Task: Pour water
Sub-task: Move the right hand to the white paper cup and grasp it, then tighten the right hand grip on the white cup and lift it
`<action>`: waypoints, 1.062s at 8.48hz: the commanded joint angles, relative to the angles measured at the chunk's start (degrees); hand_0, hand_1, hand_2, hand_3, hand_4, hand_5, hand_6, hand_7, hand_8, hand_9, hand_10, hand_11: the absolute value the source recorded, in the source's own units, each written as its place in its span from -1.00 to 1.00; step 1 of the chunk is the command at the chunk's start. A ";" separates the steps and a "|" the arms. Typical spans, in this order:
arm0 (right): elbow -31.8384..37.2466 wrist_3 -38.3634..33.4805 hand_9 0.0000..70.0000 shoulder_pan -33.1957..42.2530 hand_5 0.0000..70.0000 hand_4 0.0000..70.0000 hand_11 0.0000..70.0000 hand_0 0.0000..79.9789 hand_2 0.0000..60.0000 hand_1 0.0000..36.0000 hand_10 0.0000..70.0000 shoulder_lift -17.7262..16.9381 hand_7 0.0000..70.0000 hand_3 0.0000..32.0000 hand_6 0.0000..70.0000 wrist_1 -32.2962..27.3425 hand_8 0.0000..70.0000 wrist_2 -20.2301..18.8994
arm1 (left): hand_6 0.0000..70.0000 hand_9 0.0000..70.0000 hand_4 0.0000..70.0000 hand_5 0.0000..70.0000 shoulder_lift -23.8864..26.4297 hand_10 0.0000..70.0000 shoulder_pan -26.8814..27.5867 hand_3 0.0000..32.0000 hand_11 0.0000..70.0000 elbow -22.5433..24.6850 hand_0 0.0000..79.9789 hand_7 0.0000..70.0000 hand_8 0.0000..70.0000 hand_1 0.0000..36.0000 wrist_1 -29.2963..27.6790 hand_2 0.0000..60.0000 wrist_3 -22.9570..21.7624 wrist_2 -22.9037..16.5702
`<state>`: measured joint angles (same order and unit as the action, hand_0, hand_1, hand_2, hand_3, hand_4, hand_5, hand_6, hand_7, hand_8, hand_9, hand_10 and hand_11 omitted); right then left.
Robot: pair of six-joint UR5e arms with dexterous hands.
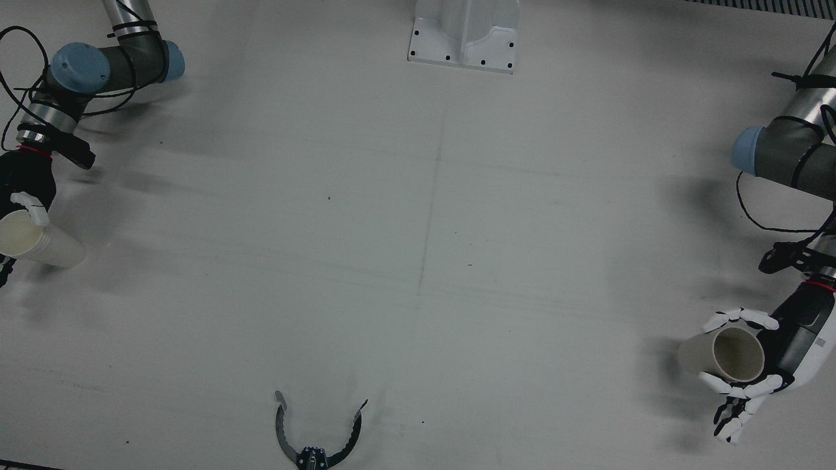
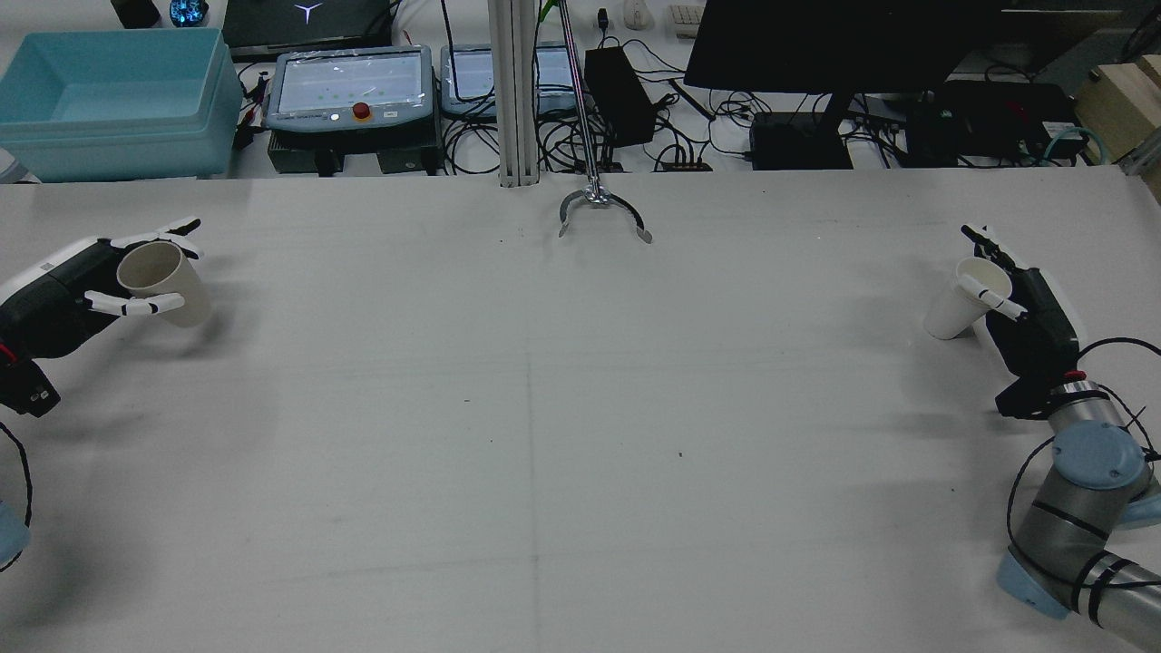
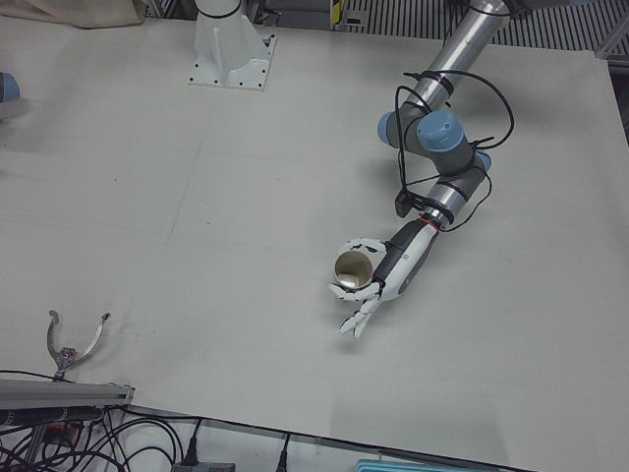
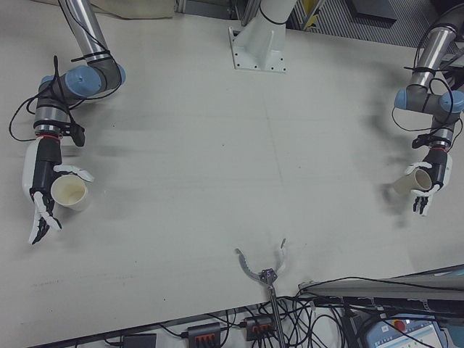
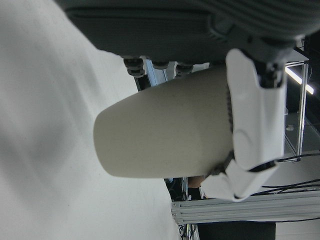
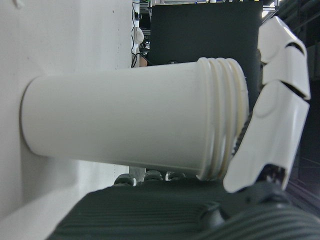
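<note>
My left hand [image 1: 751, 365] is shut on a beige paper cup [image 1: 722, 356] near the table's left edge, with thumb and fingers around its body. The cup is about upright, its mouth up; it also shows in the rear view [image 2: 163, 283], the left-front view [image 3: 351, 270] and the left hand view [image 5: 165, 135]. My right hand [image 1: 23, 196] is shut on a white paper cup [image 1: 39, 241] near the table's right edge. This cup is upright too, in the rear view [image 2: 963, 297] and the right-front view [image 4: 69, 193]. In the right hand view [image 6: 130, 120] its base is at the table. No water shows in either cup.
A metal claw-shaped tool [image 1: 318, 434] lies at the operators' edge, mid-table. A white pedestal mount [image 1: 465, 32] stands at the robot's side. Beyond the table are a blue bin [image 2: 113, 100], control pendants [image 2: 349, 86] and cables. A wide stretch of bare table [image 1: 431, 261] separates the hands.
</note>
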<state>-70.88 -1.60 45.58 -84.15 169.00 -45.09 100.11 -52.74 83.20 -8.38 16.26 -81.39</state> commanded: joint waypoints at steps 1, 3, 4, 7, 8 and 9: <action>0.22 0.01 -1.00 -0.40 -0.63 -0.92 -1.00 0.23 -0.36 0.12 -1.00 -0.31 -0.98 -0.88 -1.00 0.01 -1.00 0.00 | -0.91 -0.98 -0.03 -0.09 0.00 -0.91 0.00 -1.00 -0.79 -0.14 0.31 -0.70 -1.00 1.00 -0.06 1.00 0.00 0.00; 0.13 -0.16 -1.00 -0.31 -0.61 -0.91 -1.00 0.27 -0.34 0.22 -1.00 -0.40 -0.98 -0.89 -1.00 0.01 -1.00 0.00 | -0.91 -0.98 -0.04 -0.10 0.00 -0.91 0.00 -1.00 -0.79 -0.05 0.31 -0.69 -1.00 1.00 -0.06 1.00 0.00 0.00; 0.13 -0.16 -1.00 -0.31 -0.60 -0.90 -1.00 0.28 -0.33 0.24 -1.00 -0.40 -0.98 -0.90 -1.00 0.01 -1.00 0.00 | -0.91 -0.98 -0.04 -0.10 -0.09 -0.91 0.00 -1.00 -0.79 -0.05 0.31 -0.69 -1.00 1.00 -0.06 1.00 -0.09 0.09; 0.04 -0.07 -1.00 -0.40 -0.59 -0.91 -1.00 0.37 -0.22 0.49 -1.00 -0.31 -0.96 -0.91 -1.00 0.01 -1.00 0.00 | -0.91 -0.98 -0.04 -0.10 -0.09 -0.91 -0.09 -1.00 -0.79 -0.05 0.31 -0.70 -1.00 1.00 -0.06 1.00 -0.09 0.09; 0.04 0.01 -1.00 -0.40 -0.59 -0.93 -1.00 0.39 -0.24 0.52 -1.00 -0.22 -0.97 -0.90 -1.00 0.10 -1.00 0.00 | -0.91 -0.98 -0.04 -0.10 -0.09 -0.91 -0.17 -1.00 -0.79 -0.05 0.31 -0.70 -1.00 1.00 -0.15 1.00 -0.09 0.09; 0.04 -0.07 -1.00 -0.40 -0.59 -0.91 -1.00 0.37 -0.25 0.47 -1.00 -0.14 -0.96 -0.90 -1.00 0.01 -1.00 0.00 | -0.91 -0.98 -0.05 -0.10 -0.09 -0.91 -0.17 -1.00 -0.79 -0.14 0.30 -0.70 -1.00 1.00 -0.15 1.00 -0.09 0.09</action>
<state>-70.83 -1.68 45.18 -84.46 169.04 -45.09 100.03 -52.85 83.14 -8.47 16.19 -81.30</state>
